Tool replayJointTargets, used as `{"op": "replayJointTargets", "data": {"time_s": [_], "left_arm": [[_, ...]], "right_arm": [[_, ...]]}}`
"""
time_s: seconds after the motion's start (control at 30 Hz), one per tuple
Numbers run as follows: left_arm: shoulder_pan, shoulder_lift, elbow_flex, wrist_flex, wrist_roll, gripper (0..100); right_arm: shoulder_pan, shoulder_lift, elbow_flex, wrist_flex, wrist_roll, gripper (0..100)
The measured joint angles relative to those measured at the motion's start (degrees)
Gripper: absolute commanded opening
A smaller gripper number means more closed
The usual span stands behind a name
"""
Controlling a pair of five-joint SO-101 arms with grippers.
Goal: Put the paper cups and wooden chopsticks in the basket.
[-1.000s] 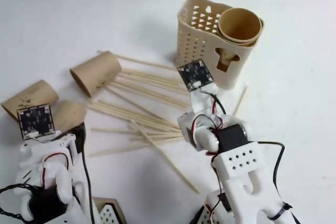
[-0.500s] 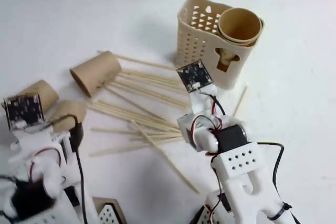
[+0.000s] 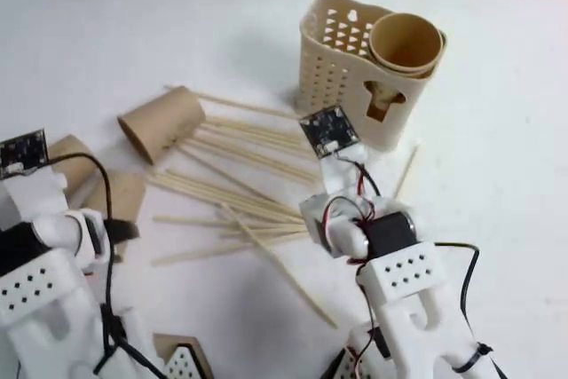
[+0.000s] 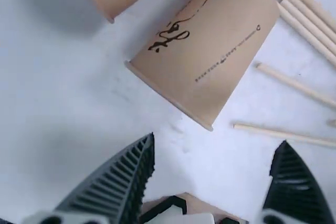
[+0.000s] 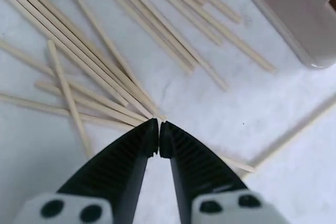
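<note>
I am going for the cups. My left gripper is hanging wide open over a paper cup lying on its side at the table's 9 o'clock. My right gripper is pinched shut, empty as far as I can see, over the chopsticks. Next, I reckon, I am lowering the left, straddling that cup, closing, and carrying it to the basket at 1 o'clock.

Bright, even, diffuse light; faint soft shadows beside paper cups.

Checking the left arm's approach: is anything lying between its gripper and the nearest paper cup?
Nothing visible does. The left gripper is open, and bare table lies between it and the paper cup, which lies on its side just ahead. Chopsticks lie beside the cup, out of that path.
</note>
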Motion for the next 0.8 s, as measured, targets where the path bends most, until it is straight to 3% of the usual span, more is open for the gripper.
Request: {"op": "replayJointTargets", "data": {"time_s": [0.3, 0.4, 0.8], "left_arm": [[-0.1, 4.6, 9.8, -15.9, 0.1, 34], [3.5, 4.7, 12.8, -20.4, 0.2, 34], [15.1, 4.7, 13.9, -26.2, 0.2, 34]], "right_arm": [[0.0, 0.0, 0.0, 0.0, 0.0, 2.4], [0.0, 0.0, 0.0, 0.0, 0.0, 2.4], [0.0, 0.0, 0.0, 0.0, 0.0, 2.4]]}}
